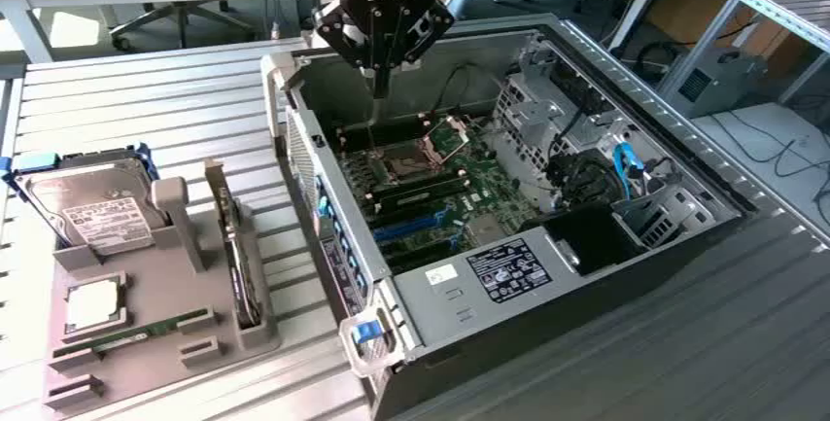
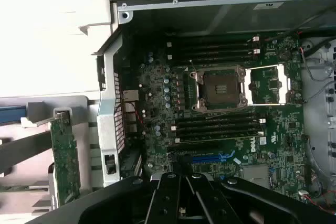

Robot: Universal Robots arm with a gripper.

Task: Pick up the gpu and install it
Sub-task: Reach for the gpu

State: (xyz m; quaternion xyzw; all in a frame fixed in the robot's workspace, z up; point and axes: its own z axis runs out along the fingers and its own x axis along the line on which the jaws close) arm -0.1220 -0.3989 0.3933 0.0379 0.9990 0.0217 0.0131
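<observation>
gpu (image 1: 237, 263), one card, stands edge-on in one holder (image 1: 136, 377)

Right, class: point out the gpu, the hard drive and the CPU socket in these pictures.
gpu (image 1: 237, 256): exterior view, its upper edge, midway along.
hard drive (image 1: 101, 217): exterior view, on its white label.
CPU socket (image 2: 220, 88): wrist view, the socket's dark centre.

I'm seeing the table (image 1: 155, 100) as ribbed bare aluminium w/ a dull sheen, and the PC case (image 1: 461, 309) as matt grey sheet metal. The holder (image 1: 162, 290) is looking like matt grey plastic, the hard drive (image 1: 91, 202) is showing shiny silver metal under a white paper label, and the gpu (image 1: 237, 256) is presenting a dark matt edge. The gripper (image 1: 379, 90) is reading black, semi-gloss, and the motherboard (image 2: 157, 108) is showing green lacquered PCB.
</observation>
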